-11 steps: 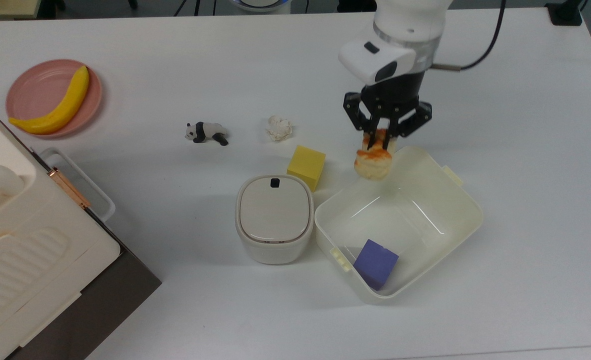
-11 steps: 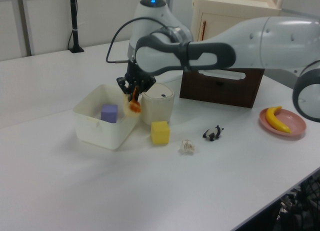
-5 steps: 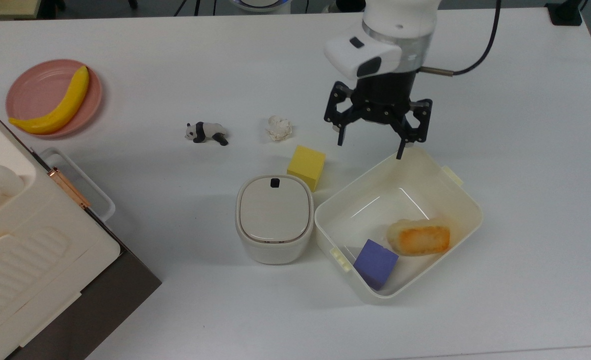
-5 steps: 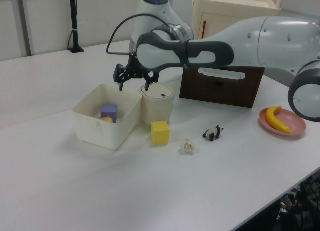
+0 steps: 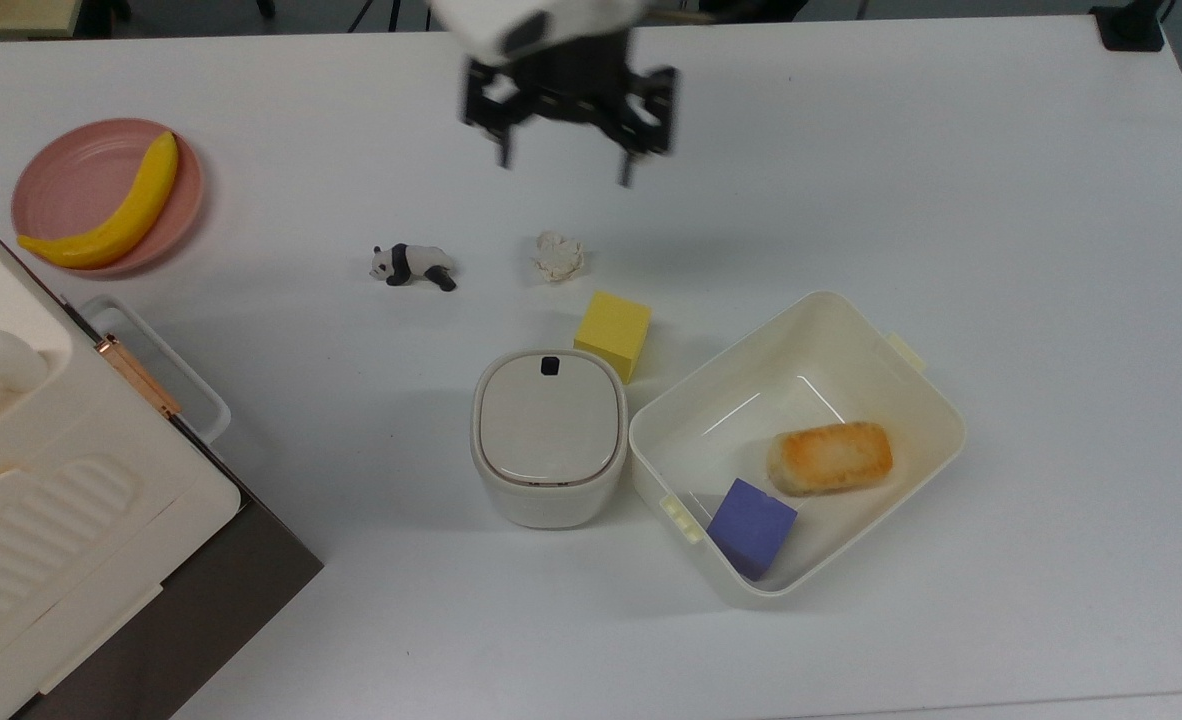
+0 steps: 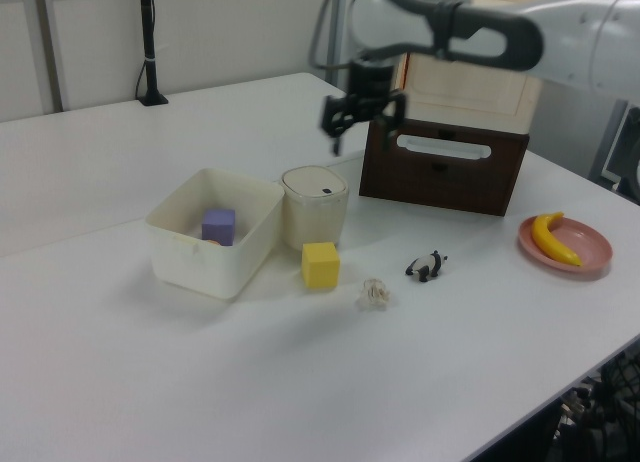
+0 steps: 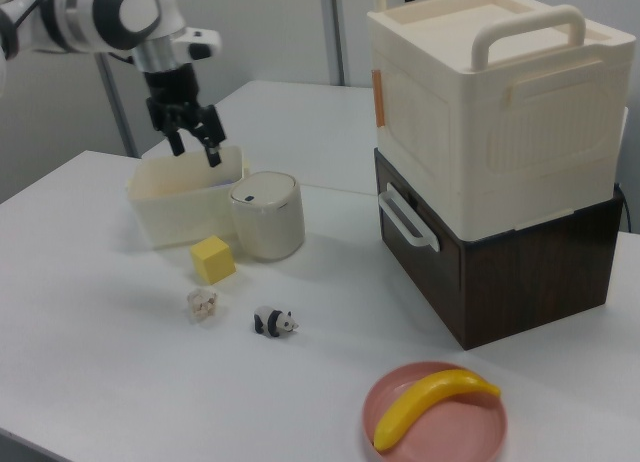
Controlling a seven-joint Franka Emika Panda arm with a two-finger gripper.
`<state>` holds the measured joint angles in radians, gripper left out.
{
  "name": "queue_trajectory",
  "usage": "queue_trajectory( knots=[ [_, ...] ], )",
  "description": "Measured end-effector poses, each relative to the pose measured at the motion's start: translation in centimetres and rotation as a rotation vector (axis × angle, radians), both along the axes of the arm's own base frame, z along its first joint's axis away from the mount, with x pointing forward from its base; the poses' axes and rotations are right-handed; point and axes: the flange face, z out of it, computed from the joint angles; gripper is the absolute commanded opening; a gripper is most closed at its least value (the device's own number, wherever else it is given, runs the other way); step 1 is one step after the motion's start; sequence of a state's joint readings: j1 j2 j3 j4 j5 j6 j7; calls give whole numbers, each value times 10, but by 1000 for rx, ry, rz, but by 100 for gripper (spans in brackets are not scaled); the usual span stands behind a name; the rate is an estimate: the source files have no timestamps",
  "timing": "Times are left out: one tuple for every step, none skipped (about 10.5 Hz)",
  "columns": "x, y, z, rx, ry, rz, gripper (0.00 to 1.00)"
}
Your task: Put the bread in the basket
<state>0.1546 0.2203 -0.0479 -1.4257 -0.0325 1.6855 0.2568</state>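
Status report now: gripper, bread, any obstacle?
Gripper open, empty, raised above table. Bread inside basket, beside purple cube. No obstacle.

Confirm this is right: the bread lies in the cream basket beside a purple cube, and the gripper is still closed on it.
Not quite. The bread does lie in the basket beside the purple cube, but the gripper is open, empty and away from the basket, up over the bare table. The top view shows this.
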Motion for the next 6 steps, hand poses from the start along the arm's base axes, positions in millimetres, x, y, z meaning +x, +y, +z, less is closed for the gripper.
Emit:
queue_trajectory(
  knots=[
    [-7, -35, 9, 5, 28, 13, 100],
    [-13, -61, 14, 8, 43, 30, 100],
    [-16, -79, 15, 10, 52, 60, 100],
    [-17, -92, 13, 12, 58, 82, 100],
    [-18, -103, 10, 15, 64, 88, 100],
    [-18, -109, 9, 16, 68, 84, 100]
  ],
)
